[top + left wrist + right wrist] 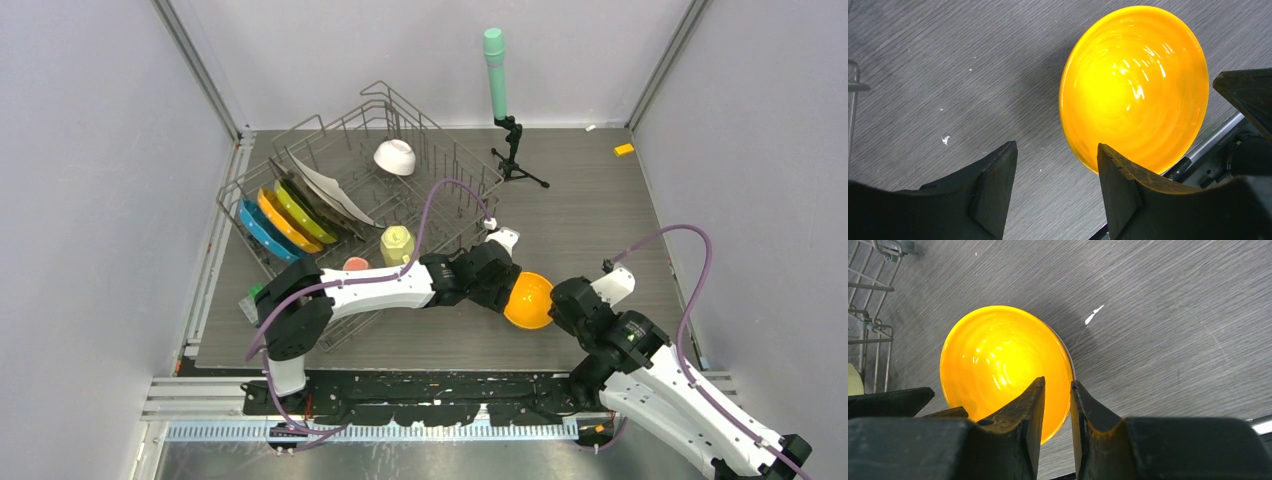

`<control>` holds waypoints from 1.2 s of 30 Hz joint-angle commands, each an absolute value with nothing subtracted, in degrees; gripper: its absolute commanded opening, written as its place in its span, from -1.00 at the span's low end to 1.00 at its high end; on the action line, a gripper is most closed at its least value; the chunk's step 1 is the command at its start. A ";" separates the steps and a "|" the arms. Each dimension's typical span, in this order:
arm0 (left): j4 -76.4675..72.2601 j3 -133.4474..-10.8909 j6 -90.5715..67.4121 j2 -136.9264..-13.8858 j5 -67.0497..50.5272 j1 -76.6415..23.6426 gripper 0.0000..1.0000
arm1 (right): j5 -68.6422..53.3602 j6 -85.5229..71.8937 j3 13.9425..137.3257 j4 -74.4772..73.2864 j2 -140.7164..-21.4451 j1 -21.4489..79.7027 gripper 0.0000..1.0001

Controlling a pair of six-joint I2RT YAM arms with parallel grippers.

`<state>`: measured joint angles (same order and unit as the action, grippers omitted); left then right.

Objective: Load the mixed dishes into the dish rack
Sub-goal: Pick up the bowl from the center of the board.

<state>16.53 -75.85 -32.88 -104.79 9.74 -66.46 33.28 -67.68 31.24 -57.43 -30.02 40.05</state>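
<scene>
The orange bowl (pixel 528 299) is upright on the table, its inside facing my left wrist camera (pixel 1135 85). My right gripper (pixel 556 302) is closing on its rim, one finger inside the bowl and one outside (pixel 1057 382). My left gripper (pixel 508 285) is open (pixel 1057 150), its right finger close in front of the bowl's lower rim. The dish rack (pixel 440 160) holds blue (pixel 262 228), orange (pixel 282 220) and yellow-green (pixel 305 210) plates, a white square plate (pixel 335 190), a white bowl (pixel 395 157), a pale-yellow mug (pixel 397 245) and a pink mug (pixel 355 264).
A green-topped cylinder on a black tripod (pixel 495 70) stands behind the rack's right end. A small orange block (pixel 624 150) lies far right. A small blue-green box (pixel 250 300) sits by the rack's near left corner. The rack's wire corner shows in the right wrist view (pixel 868 315).
</scene>
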 commanded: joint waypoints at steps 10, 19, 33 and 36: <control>15.49 -78.05 -32.18 -104.97 8.53 -66.16 0.23 | 31.07 -71.63 26.87 -50.95 -27.88 40.25 -0.46; 15.56 -78.04 -31.95 -104.77 8.29 -65.96 0.23 | 30.26 -70.89 25.75 -48.34 -28.88 40.26 -0.49; 13.35 -78.32 -33.83 -105.17 5.96 -65.81 0.26 | 26.63 -67.36 25.93 -44.57 -33.35 40.25 -0.49; 13.47 -78.21 -33.62 -104.86 6.10 -65.74 0.27 | 27.89 -65.91 27.88 -46.16 -32.69 40.20 -0.47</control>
